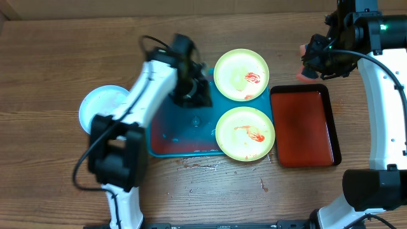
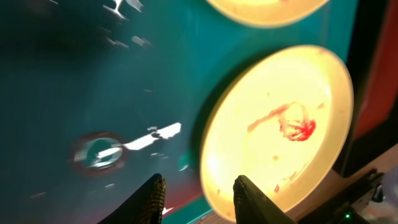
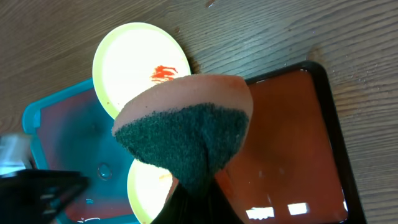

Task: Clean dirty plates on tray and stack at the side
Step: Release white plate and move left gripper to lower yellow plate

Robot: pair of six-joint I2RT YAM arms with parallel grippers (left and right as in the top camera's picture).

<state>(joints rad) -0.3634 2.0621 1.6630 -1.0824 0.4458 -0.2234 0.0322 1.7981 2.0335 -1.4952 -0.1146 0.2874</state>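
Two tools, what's each doing?

— Your left tool (image 2: 199, 202): jaws apart, nothing between them, low over the tray (image 2: 74, 74), just beside the near yellow-green plate (image 2: 280, 130). Your right tool (image 1: 318, 57): clenched on the sponge (image 3: 186, 124), which is pinched into a fold with its green scrub side showing in the wrist view. It's held up by the far end of the dark red tray (image 1: 304, 127), well apart from both dirty plates.

Where are the plates?

— The near one sits at the tray's right edge, with a red smear mid-plate. The far yellow-green plate (image 1: 241, 75) is at the tray's far right corner, overhanging it, with a smear right of centre. The blue-rimmed plate (image 1: 100, 107) is off the tray on the desk (image 1: 51, 51) to your left and looks clean from overhead.

Step in hand?

— My read: one plate done, two to go, next scrub about to start. Pin first: get your left tool onto the near plate's rim on the tray side and grip it. The tray looks wet, so the plate would likely skate. Then lay the sponge flat, scrub side on the smear, and use short strokes toward the pinned rim, not away.

Risk?

— It's light plastic. Pressing hard on the free edge could tip it or shove it against the dark red tray. Keep your arms from crossing.
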